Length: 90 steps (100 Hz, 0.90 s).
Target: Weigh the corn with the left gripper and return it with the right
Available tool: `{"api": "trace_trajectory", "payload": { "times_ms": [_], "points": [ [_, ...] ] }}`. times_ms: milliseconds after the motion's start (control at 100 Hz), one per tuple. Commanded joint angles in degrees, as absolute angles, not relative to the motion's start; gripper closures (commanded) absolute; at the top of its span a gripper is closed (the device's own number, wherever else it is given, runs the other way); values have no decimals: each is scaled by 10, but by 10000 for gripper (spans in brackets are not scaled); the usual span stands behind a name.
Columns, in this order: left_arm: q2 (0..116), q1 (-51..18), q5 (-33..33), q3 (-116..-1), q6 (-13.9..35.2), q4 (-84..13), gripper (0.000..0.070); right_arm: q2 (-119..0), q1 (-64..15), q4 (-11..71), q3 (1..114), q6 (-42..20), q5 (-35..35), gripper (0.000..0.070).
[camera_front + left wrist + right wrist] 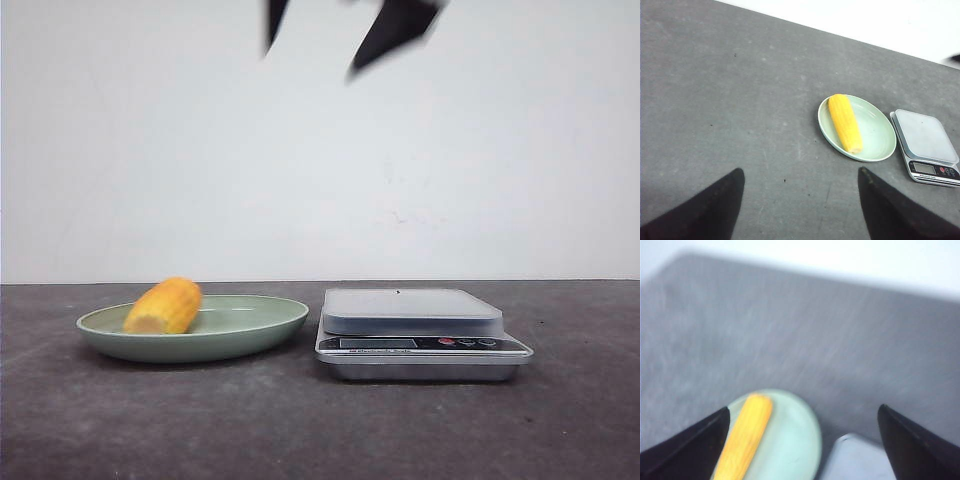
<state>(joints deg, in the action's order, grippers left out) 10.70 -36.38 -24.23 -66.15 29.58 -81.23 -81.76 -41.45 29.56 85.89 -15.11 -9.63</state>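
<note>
While the yellow-orange ribbed corn lies on its side in the shallow pale green plate, you have both pincers high above the dark grey table with nothing between their fingers. Your left gripper is spread wide, the corn ahead of it and well apart. Your right gripper is equally wide, blurred, with the corn below, near one finger. The silver digital kitchen scale sits just beside the plate, its platform bare.
</note>
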Motion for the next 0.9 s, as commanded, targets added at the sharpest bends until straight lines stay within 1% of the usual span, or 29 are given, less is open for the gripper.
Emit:
{"api": "trace_trajectory", "payload": {
  "times_ms": [0,210,300,460,580,620,640,670,710,730,760,790,810,820,850,890],
  "points": [
    [107,-366,-246,-668,296,-810,267,-750,-417,323,872,-115,-107,100],
    [107,-366,-246,-668,296,-810,268,-535,-414,460,872,-97,-157,100],
    [107,-366,-247,-668,292,-809,268,-459,-415,545,872,-97,-168,100],
    [107,-366,-272,-668,291,-807,268,-347,-414,690,870,-102,-186,100],
    [107,-366,-272,-668,292,-790,271,-288,-414,742,869,-106,-190,101],
    [107,-366,-271,-667,291,-782,271,-274,-414,748,868,-108,-190,118],
    [107,-366,-271,-667,292,-778,273,-268,-414,750,867,-110,-190,139],
    [107,-366,-271,-665,291,-769,285,-260,-414,751,865,-112,-190,189],
    [107,-366,-269,-662,290,-754,345,-252,-414,751,861,-115,-190,281],
    [107,-366,-267,-660,289,-746,392,-249,-414,750,858,-116,-191,340],
    [107,-366,-267,-657,287,-735,482,-247,-414,750,855,-116,-192,450],
    [107,-366,-267,-653,284,-724,594,-245,-414,750,852,-114,-197,582],
    [107,-366,-267,-651,279,-716,687,-245,-414,750,850,-113,-200,680],
    [107,-366,-267,-649,277,-712,700,-245,-414,750,848,-113,-201,700],
    [107,-366,-267,-644,275,-701,685,-245,-414,749,845,-112,-205,690],
    [107,-366,-267,-638,275,-688,691,-245,-414,746,838,-112,-207,689]
  ]
}}
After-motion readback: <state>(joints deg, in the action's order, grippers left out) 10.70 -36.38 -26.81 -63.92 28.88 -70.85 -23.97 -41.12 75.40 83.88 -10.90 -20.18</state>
